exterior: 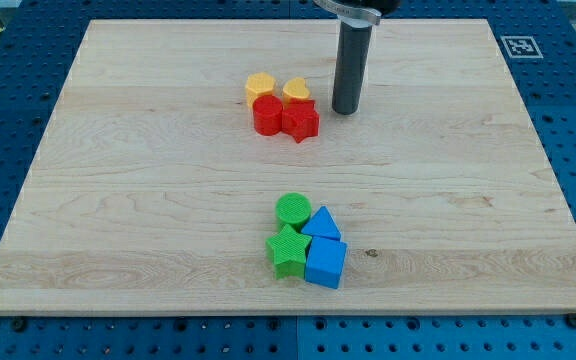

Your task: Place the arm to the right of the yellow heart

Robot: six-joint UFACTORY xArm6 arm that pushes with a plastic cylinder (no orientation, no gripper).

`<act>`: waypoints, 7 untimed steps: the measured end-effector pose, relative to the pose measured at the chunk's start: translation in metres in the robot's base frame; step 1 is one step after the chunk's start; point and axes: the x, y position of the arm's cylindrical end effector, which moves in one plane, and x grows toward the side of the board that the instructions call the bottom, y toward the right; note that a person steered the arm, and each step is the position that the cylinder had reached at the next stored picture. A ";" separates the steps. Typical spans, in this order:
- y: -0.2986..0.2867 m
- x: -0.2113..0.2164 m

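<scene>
The yellow heart (pixel 296 90) lies in the upper middle of the wooden board, touching a red star (pixel 301 121) just below it. A yellow hexagon-like block (pixel 260 86) lies to its left, with a red round block (pixel 267 115) below that. My tip (pixel 346 110) is the lower end of the dark rod and rests on the board a short way to the right of the yellow heart and the red star, with a narrow gap and no contact.
A second cluster sits in the lower middle: a green round block (pixel 293 210), a green star (pixel 288 251), a blue triangle (pixel 321 223) and a blue cube (pixel 326 263). The wooden board (pixel 118 200) lies on a blue perforated table.
</scene>
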 end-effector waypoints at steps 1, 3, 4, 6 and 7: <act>0.000 -0.004; 0.000 -0.015; 0.000 -0.020; 0.000 -0.028; 0.000 -0.032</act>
